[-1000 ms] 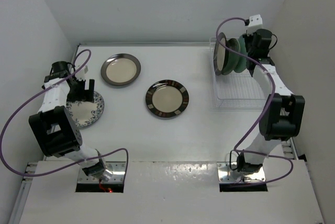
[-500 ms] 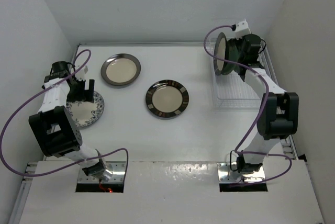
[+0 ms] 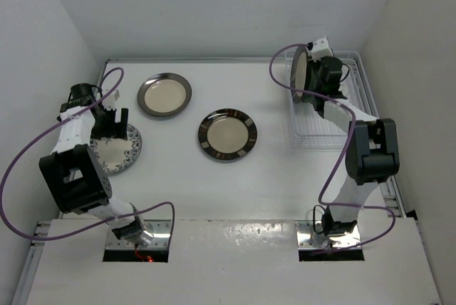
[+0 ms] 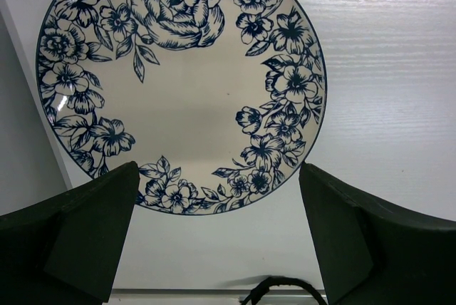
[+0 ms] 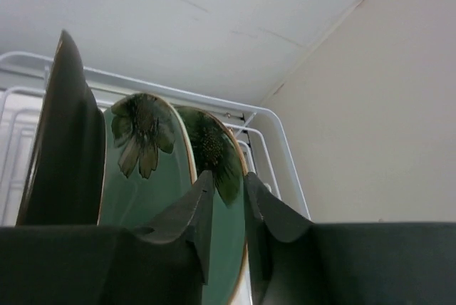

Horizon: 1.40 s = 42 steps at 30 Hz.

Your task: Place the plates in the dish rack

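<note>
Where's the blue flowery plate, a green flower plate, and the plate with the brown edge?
blue flowery plate (image 4: 182, 98): left wrist view, its plain cream middle.
green flower plate (image 5: 142, 137): right wrist view, on its painted flower.
plate with the brown edge (image 3: 228, 135): top view, its cream middle.

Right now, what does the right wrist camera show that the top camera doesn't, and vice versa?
Right wrist only: a mint-green plate on edge in the dish rack, with the fingers of the right gripper either side of its rim; whether they pinch it, I cannot tell.
Top only: three plates flat on the table: the blue-white plate below the open left gripper, the grey-rimmed plate and the brown-rimmed plate.
Both: the dish rack, the standing dark-rimmed plate in it and another mint-green plate, partly hidden by the right gripper in the top view.
</note>
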Motion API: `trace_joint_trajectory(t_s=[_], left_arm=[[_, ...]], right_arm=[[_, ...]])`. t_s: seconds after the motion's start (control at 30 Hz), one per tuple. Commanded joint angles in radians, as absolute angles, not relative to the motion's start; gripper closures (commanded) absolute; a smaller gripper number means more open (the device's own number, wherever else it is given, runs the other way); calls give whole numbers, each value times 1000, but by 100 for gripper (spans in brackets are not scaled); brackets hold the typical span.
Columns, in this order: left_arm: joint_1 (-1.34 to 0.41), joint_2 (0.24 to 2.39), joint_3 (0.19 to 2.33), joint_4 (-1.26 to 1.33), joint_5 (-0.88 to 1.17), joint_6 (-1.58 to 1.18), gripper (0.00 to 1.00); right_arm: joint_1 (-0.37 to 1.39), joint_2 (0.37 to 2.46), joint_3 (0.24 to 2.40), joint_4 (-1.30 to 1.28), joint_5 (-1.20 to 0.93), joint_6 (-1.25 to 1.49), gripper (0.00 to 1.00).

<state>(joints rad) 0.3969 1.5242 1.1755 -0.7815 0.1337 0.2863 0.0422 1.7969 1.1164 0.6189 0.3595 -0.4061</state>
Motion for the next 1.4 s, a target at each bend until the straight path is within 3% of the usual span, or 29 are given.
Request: trace_joint_trajectory(t_s=[0.0,0.13,0.43,0.7,0.9,1.03,1.37], left_arm=[[388,1508,1200,-788,133,279,1],[397,1508,1190,-788,112,279,1],[538,1528,1180,-788,77,219,1],[613,1531,1118,-788,61,253,1],[644,1522,1094,-766,69,253,1],[693,1574,1071,-756,51,262,1],[749,1644,1051,-721,192,272,1]], right_arm=[[45,1778,1138,726,382,-370,75],[34,1740,1137,726,388,-351,51],[26,1603,1146,658,422,-334,27],[44,1447,1189,379,368,-180,1],[100,1365,1250,17,79,-71,1],[166,1319,1198,3,-17,-52,1],[296,1327,1174,-69,23,-91,1]])
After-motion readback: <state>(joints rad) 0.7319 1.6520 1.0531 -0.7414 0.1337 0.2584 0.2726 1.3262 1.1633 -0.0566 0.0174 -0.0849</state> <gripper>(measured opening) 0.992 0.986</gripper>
